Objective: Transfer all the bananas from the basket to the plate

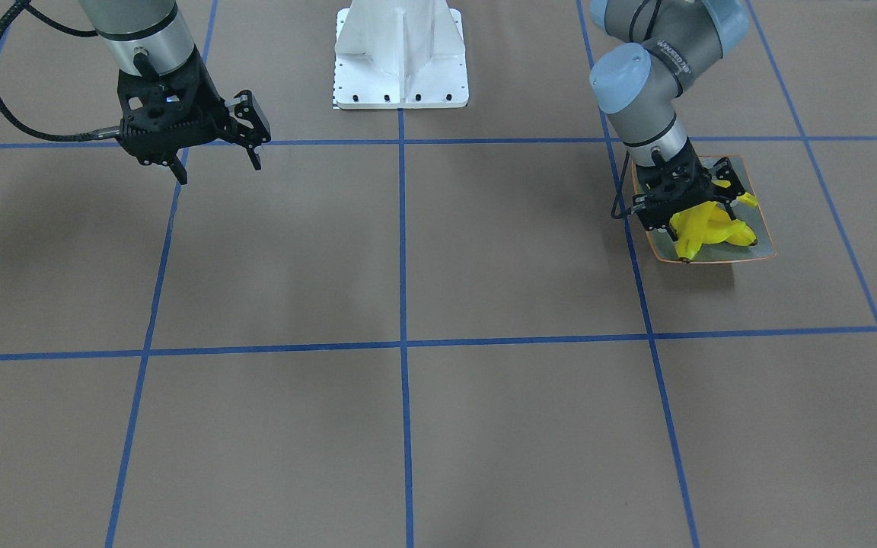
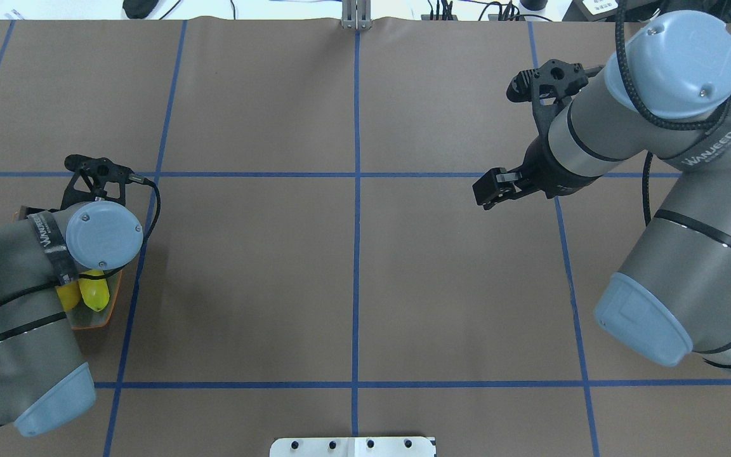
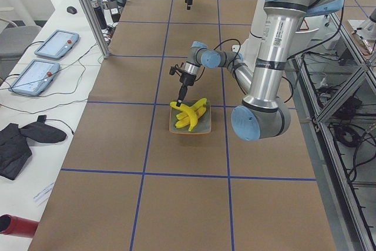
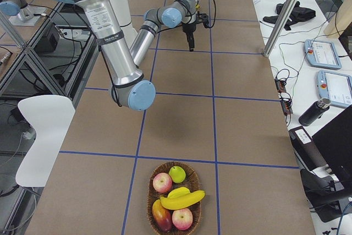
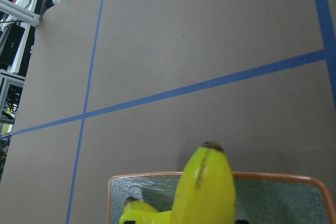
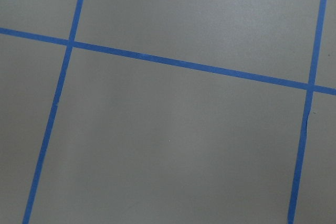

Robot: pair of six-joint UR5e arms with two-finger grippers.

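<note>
Several yellow bananas [image 1: 705, 228] lie fanned on the square grey-green plate [image 1: 760, 245] with its orange rim, at the table's left end. My left gripper [image 1: 693, 217] is down on that pile, opening at a banana [image 5: 205, 187] that fills the bottom of the left wrist view above the plate [image 5: 283, 198]. From the side, the left gripper [image 3: 178, 101] touches the bananas [image 3: 191, 116]. Two bananas lie in the wicker basket [image 4: 148, 205] at the right end. My right gripper [image 1: 218, 167] hangs open and empty, high over bare table.
Red apples [image 4: 162, 181] and a green one [image 4: 177, 174] share the basket. The white robot base [image 1: 400, 57] stands at the table's near-robot edge. Blue tape lines cross the brown table. A side bench with tablets [image 3: 56, 42] runs beyond the far edge.
</note>
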